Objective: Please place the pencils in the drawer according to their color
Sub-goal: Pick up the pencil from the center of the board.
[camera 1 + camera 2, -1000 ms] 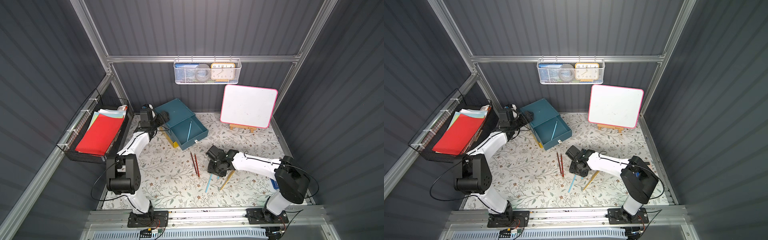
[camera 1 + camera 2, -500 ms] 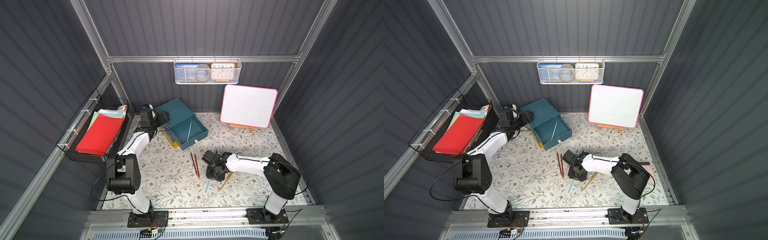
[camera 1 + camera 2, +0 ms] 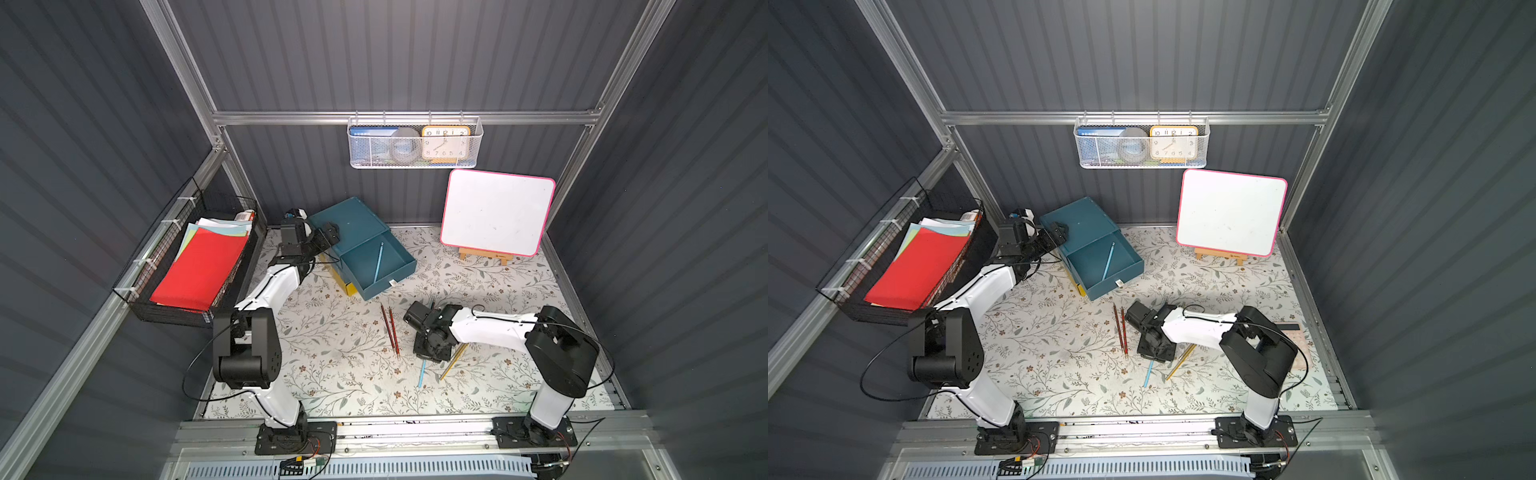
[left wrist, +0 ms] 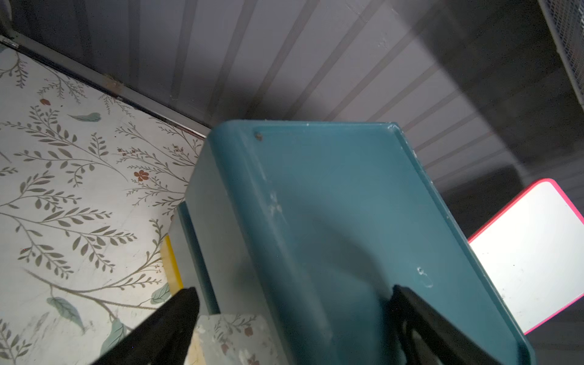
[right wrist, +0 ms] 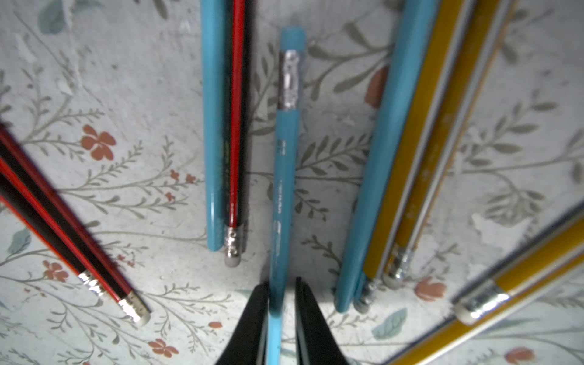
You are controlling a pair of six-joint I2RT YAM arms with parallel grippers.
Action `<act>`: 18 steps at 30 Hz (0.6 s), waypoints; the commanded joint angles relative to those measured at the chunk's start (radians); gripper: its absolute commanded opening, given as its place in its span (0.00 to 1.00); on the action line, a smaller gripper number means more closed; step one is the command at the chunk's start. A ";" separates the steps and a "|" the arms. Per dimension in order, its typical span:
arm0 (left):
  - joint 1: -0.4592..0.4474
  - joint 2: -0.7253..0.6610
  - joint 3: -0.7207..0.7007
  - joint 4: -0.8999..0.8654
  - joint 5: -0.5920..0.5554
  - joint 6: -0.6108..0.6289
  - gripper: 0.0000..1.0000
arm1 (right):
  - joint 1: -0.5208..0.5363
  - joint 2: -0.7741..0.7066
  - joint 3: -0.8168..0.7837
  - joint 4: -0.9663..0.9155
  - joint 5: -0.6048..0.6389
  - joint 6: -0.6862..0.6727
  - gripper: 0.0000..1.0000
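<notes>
My right claw [image 5: 281, 294] straddles one light blue pencil [image 5: 284, 177] near its middle, jaws narrow and in line with the shaft, and the pencil lies flat on the tabletop [image 5: 126, 79]. A sliver of gap shows at one jaw, so I cannot tell whether the grip is firm. I judge this one suits because it lies alone, with bare tabletop on both sides for the jaws. Either flank of the claw is crowded: a second blue pencil [image 5: 213, 126] pressed against a red-and-black pencil [image 5: 235, 126], and a third blue pencil [image 5: 376, 189] touching the gold-yellow pencils [image 5: 407, 158]. Those could get nudged on the lift. My left claw [image 4: 292, 289] is spread wide over the teal cabinet [image 4: 331, 196], clamping nothing; it is bracing it, I think. Just beyond that claw the open drawer [image 3: 359, 266] holds one blue pencil in the drawer [image 3: 378, 262], a colour match
</notes>
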 commanded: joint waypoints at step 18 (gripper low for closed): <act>-0.007 -0.008 -0.017 -0.037 0.011 -0.001 1.00 | 0.005 -0.045 -0.062 0.033 -0.030 0.050 0.00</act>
